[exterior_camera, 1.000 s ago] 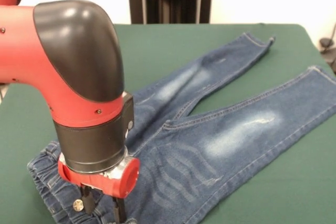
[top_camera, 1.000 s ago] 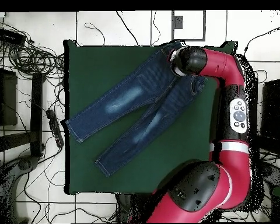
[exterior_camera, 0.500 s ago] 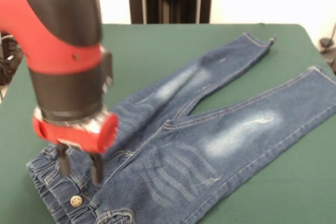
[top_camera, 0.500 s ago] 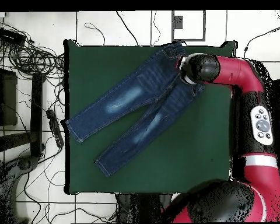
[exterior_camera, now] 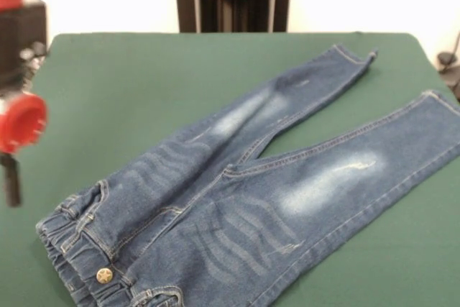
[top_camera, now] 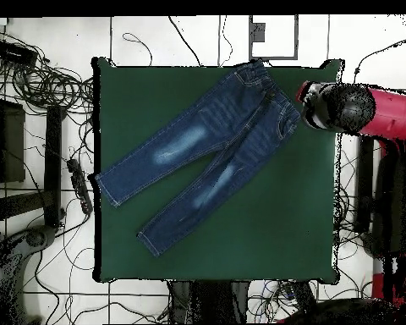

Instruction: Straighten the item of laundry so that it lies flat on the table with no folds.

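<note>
Dark blue denim jeans (exterior_camera: pixel 237 192) with faded pale patches lie spread on the large green cloth-covered table (exterior_camera: pixel 129 84), legs apart in a V, the elastic waistband (exterior_camera: pixel 79 249) slightly bunched. We see the red and black gripper (exterior_camera: pixel 11 177) clear of the jeans beside the waistband; we cannot tell how it is set.
</note>
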`<state>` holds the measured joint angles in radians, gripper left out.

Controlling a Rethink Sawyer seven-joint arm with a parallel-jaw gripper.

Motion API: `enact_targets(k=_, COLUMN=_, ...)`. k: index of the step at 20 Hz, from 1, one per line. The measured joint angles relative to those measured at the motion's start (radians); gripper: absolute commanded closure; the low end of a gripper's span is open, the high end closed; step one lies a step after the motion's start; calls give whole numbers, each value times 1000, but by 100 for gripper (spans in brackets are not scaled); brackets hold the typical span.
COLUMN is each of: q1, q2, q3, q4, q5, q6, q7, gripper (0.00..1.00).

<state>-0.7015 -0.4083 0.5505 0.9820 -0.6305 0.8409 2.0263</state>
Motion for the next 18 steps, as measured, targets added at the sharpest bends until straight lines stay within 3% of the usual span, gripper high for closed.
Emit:
enact_targets(k=9, q1=-1, q2=-40, q3=-22, q4=2, q5=-2, q6=-13, q7=0, gripper=0)
enact_targets(k=18, q1=56, q2=-37, q3=-66, q4=34, q5=-3, q6=-117, q7=0, gripper=0)
